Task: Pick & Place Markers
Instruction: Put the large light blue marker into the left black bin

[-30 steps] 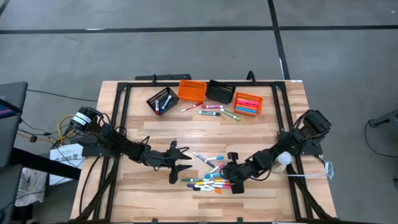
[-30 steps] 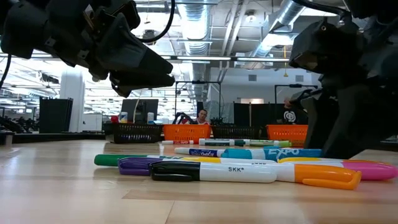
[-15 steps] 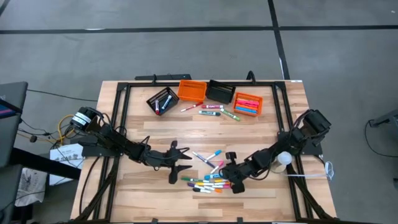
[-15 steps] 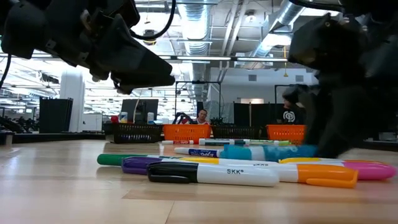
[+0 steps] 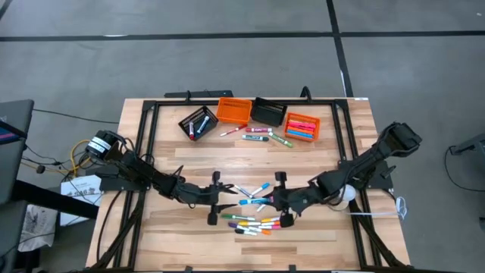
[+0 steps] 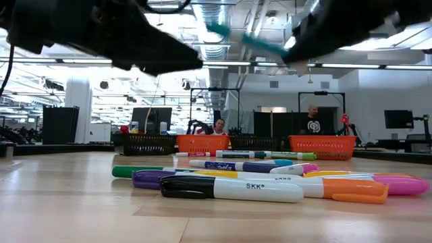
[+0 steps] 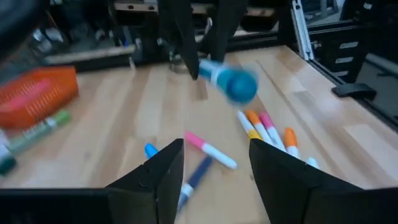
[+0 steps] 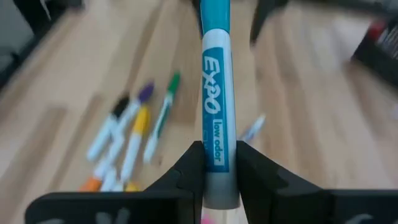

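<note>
Several markers (image 5: 258,222) lie in a loose pile near the table's front middle; the low view shows them lying flat (image 6: 270,183). My right gripper (image 5: 276,199) hangs above the pile, shut on a teal marker (image 8: 215,93) that also shows blurred high in the low view (image 6: 246,39). Left of the pile my left gripper (image 5: 217,199) is open with nothing between its fingers (image 7: 163,177), and it faces the teal marker (image 7: 235,84). My right gripper pinches the teal marker between its two fingers (image 8: 188,167) at the marker's grey rear end (image 8: 219,186). The fingers lie along the marker, which sticks out ahead of them toward the table's left. It is lifted clear of the table and the pile.
Along the far edge stand a black bin (image 5: 197,121), an orange bin (image 5: 234,111), another black bin (image 5: 268,112) and an orange bin holding markers (image 5: 301,127). A few loose markers (image 5: 258,134) lie in front of them. Bare wood lies between bins and pile.
My right gripper has risen from the pile with the teal marker, which lay on the table and now hangs clear above it, pointing at my left gripper. My left gripper has rolled about its own axis and stayed in place.
</note>
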`<state>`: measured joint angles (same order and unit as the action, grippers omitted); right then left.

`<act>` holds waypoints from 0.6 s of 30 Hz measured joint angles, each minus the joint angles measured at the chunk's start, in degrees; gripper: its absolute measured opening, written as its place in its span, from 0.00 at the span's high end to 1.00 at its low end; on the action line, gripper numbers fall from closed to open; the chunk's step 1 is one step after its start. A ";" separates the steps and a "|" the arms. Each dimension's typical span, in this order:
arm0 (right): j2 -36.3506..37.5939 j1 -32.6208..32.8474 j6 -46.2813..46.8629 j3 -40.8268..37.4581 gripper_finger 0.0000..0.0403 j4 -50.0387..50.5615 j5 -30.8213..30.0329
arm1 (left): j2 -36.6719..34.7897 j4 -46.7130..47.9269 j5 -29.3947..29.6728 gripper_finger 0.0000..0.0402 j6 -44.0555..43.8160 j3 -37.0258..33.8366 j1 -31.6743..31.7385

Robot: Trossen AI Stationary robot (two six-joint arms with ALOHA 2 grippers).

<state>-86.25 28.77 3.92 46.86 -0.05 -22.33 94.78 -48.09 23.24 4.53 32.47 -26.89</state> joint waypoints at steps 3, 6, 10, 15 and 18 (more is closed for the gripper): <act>1.04 0.00 -3.15 0.01 0.85 -4.10 -0.52 | 0.00 -0.15 2.37 0.53 4.63 1.82 0.46; 1.11 -0.43 -6.12 0.01 0.84 -7.78 -0.55 | 0.00 -0.23 2.97 0.52 6.99 3.28 1.78; 0.87 -1.10 -9.06 0.01 0.84 -9.85 -3.22 | 0.00 -1.51 -0.50 0.51 9.72 4.19 3.41; 0.87 -2.46 -10.63 0.01 0.84 -10.07 -5.14 | 0.00 -5.75 -6.60 0.51 14.02 4.23 4.23; 0.84 -3.52 -12.68 0.01 0.84 -11.99 -5.00 | 0.00 -8.05 -8.09 0.52 16.65 4.23 4.95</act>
<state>-85.41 25.26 -8.76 46.87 -12.04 -27.33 94.78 -56.13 15.14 21.19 36.71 -21.95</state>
